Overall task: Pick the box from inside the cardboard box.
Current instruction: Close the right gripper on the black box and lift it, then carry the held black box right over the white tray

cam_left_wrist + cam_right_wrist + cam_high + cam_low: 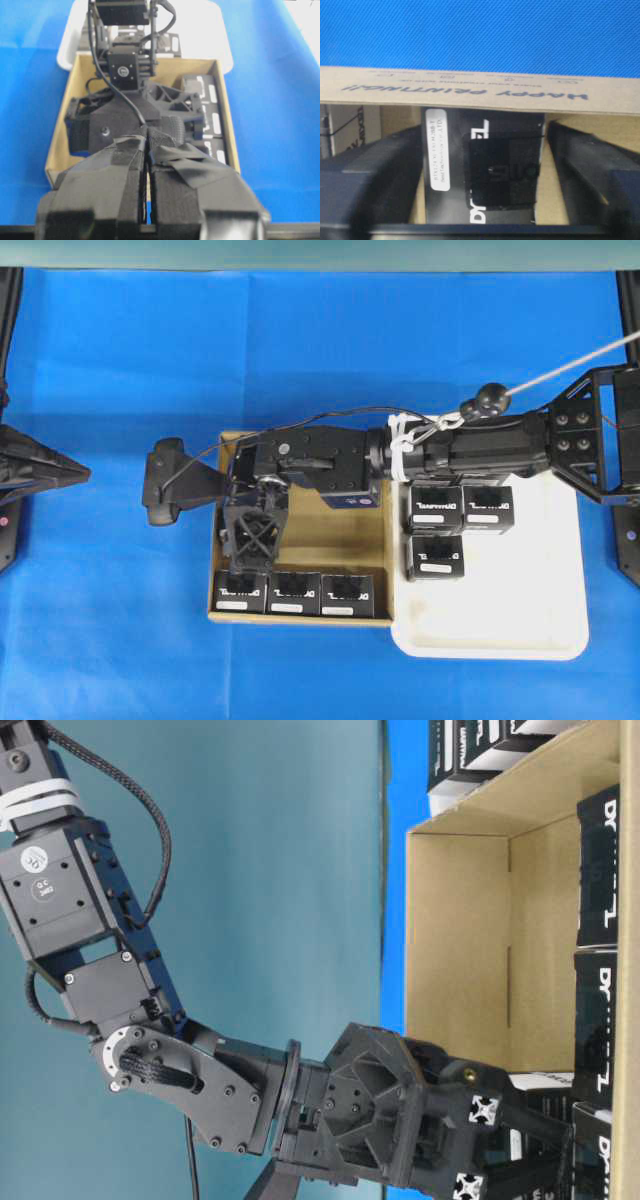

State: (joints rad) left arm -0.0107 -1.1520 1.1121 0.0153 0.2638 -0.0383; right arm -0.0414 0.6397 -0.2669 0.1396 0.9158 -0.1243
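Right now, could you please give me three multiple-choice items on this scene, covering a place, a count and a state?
1. Where is the right tool?
A. Over a white tray
B. Inside the cardboard box
C. Parked over the blue cloth

2. How many black boxes show in the cardboard box from overhead?
A. Two
B. Three
C. Five

3. How is the left tool?
A. Shut, holding nothing
B. Clamped on a black box
C. Wide open

Answers:
1 B, the overhead view shows the arm reaching across into the carton.
2 B, three lie in one row along its near wall.
3 A, the left wrist view shows its fingers pressed together.
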